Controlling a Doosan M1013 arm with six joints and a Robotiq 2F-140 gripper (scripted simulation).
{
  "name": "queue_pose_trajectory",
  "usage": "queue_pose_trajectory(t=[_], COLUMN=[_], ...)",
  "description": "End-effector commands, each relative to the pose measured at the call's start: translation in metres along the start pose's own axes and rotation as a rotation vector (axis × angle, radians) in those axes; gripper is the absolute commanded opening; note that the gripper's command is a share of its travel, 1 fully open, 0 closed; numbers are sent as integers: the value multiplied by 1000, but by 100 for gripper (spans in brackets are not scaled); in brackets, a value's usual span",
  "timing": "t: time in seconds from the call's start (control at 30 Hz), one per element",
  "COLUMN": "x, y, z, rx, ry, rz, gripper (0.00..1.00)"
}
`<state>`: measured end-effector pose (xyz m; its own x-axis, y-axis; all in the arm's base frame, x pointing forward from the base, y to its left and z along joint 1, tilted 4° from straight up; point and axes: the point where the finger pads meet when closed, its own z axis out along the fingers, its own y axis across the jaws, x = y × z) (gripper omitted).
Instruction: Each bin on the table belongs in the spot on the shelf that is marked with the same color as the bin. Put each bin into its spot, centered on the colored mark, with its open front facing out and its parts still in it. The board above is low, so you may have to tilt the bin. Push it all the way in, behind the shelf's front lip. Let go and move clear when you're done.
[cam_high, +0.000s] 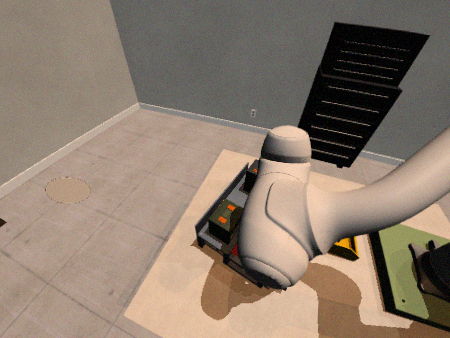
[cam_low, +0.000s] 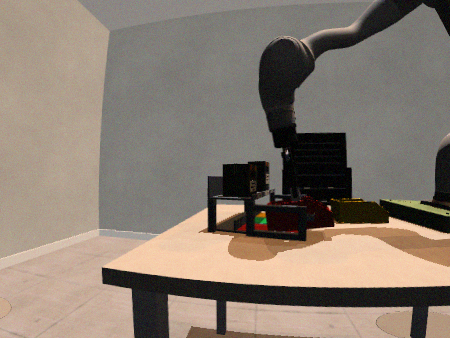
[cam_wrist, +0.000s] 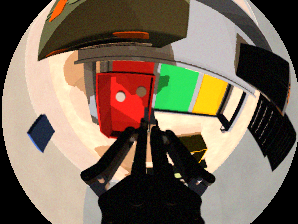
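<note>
The red bin (cam_low: 312, 212) (cam_wrist: 117, 112) is at the front of the shelf (cam_low: 214, 215) (cam_wrist: 212, 37), its back part over the red mark (cam_wrist: 135, 66) under the upper board. Two round parts, one white and one brownish, show in it. My gripper (cam_low: 295, 192) (cam_wrist: 148, 113) is shut on the thin right side wall of the red bin near its front end. The green mark (cam_wrist: 175, 90) and the yellow mark (cam_wrist: 210, 95) are bare. The yellow bin (cam_high: 346, 247) (cam_low: 360, 212) (cam_wrist: 192, 143) stands on the table, away from the shelf. I cannot make out a green bin. The arm hides the red bin's front in the top view.
Dark boxes with orange marks (cam_high: 224, 220) (cam_wrist: 125, 20) stand on top of the shelf, close above the red bin. A second box (cam_high: 251, 180) (cam_wrist: 262, 70) is at the far end. A green board (cam_high: 405, 260) (cam_low: 415, 212) lies by the robot base. Black cabinets (cam_high: 350, 112) stand behind the table.
</note>
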<state>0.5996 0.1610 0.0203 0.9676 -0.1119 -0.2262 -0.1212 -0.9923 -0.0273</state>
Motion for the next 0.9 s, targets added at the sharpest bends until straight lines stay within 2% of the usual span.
queue_pose_trajectory(t=[0.0,0.87], x=[0,10], y=[0,0], z=[0,-1], rx=[0,0], ry=[0,16], rz=[0,0], gripper=[10,10])
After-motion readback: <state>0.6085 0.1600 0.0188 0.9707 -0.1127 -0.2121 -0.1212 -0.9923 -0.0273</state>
